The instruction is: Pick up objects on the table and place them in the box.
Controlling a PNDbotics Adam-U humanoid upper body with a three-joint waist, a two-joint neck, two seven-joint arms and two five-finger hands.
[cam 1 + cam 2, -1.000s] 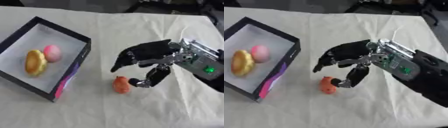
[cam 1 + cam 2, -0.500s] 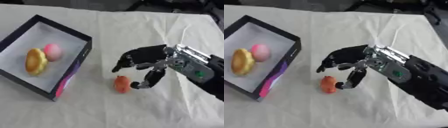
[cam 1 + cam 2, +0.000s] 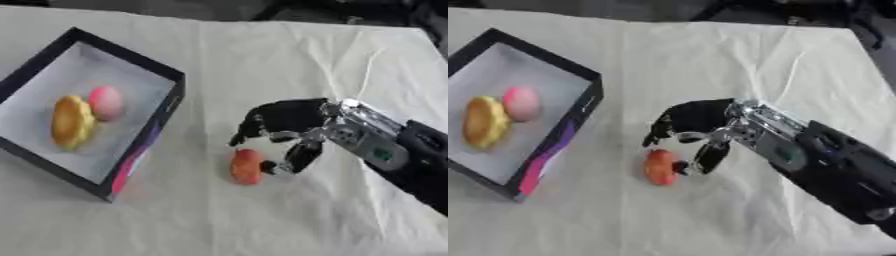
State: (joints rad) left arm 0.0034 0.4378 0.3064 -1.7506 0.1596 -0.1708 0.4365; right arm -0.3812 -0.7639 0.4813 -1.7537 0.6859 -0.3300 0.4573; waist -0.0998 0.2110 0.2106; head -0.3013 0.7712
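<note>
orange-red object [image 3: 247, 166] lies on the white-clothed counter [image 3: 262, 60], well to the right of the box [image 3: 96, 107] and outside it. the right hand [image 3: 284, 122] has come down and forward over the last second: earlier it hung a little above and behind the object, and now its thumb tip sits just at the object's right side while the fingers [image 3: 661, 131] arch over its top, curved but not yet closed on it. i judge the hand is at the point of closing, not holding; the object looks to rest on the cloth in much the same spot as before. the box has a black rim with a pink-and-purple side, and it already holds a yellow rounded item [image 3: 70, 122] and a pink one [image 3: 105, 102] side by side. so two things are in and this looks like the last one on the cloth. the left hand shows in neither view.
</note>
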